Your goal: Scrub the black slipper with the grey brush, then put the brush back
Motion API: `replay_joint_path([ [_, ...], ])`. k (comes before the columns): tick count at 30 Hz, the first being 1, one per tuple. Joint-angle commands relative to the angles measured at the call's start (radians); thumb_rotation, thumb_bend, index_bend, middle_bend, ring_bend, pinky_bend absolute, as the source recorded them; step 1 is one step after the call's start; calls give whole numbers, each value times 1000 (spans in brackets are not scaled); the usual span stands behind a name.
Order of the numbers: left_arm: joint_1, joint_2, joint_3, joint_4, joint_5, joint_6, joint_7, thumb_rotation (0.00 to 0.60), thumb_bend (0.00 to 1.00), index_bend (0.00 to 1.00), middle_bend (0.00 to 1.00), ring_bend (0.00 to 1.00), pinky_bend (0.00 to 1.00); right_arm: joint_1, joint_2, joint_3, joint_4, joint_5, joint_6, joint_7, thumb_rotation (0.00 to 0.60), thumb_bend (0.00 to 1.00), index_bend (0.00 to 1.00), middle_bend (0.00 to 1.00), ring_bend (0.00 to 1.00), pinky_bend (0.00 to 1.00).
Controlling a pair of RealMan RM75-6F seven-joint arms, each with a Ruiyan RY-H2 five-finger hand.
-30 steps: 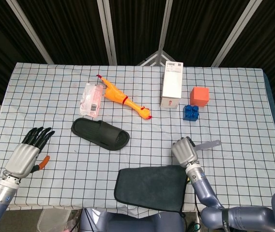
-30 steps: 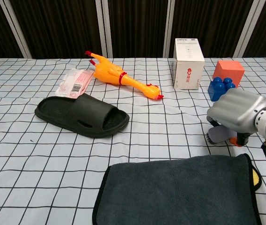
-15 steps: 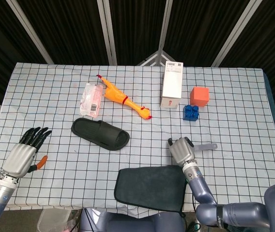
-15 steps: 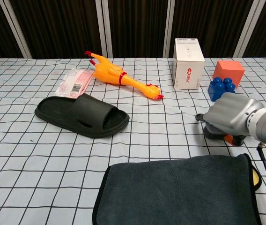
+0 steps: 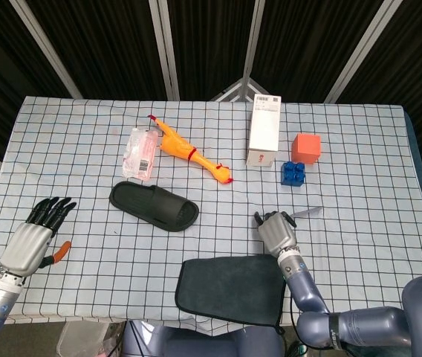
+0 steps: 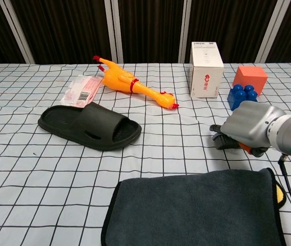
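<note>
Shifted leftward since the earlier frames, the grey brush (image 5: 305, 213) is being released onto the tabletop by the right hand (image 5: 276, 231) at lower right. At far lower left, the left hand (image 5: 30, 235) is being kept wide. At center-left, the black slipper (image 5: 154, 205) is being left untouched on the tabletop (image 5: 359, 171).

bright even overhead light, soft short shadows, sharp focus, dark backdrop.

It looks like a robot test lab: black curtains (image 5: 85, 44) on metal struts hang behind a table (image 5: 359, 245) under a checked grid cloth, with unrelated props scattered across that table.
</note>
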Motion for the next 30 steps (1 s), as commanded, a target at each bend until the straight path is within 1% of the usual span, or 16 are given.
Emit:
replay_joint_path([
  [1,2,0,0,-3,5,3,2,600,535,49,33,0,0,7,14,-1,-32,12,20,-1,600,698,0,248,312,567],
  [9,10,-2,-1,-14,14,6,17,600,536,50,35,0,0,11,35,-26,-82,28,49,-2,600,676,0,243,310,566],
  [13,16,0,0,-21,21,14,25,600,536,50,36,0,0,8,56,-29,-116,23,75,10,600,675,0,244,310,566],
  [19,21,-5,4,-34,38,14,48,600,535,51,37,0,0,-11,111,-42,-178,-2,114,55,600,674,0,245,310,565],
  [23,20,-10,4,-43,42,8,68,600,536,51,37,0,0,-23,141,-55,-199,-16,123,82,600,673,0,246,310,565],
  [26,19,-11,1,-54,44,5,85,600,535,50,37,0,0,-33,168,-66,-212,-25,124,105,600,647,0,245,310,560],
  [28,21,-10,-1,-59,42,7,89,600,515,49,36,0,0,-41,186,-67,-227,-38,131,127,600,601,0,235,293,517],
  [29,25,-9,-2,-62,42,13,89,600,484,47,33,0,0,-50,201,-66,-244,-60,143,150,600,581,0,219,272,473],
  [30,30,-7,-3,-64,42,22,89,600,440,41,30,0,0,-62,218,-69,-266,-92,157,177,600,560,0,192,233,399],
])
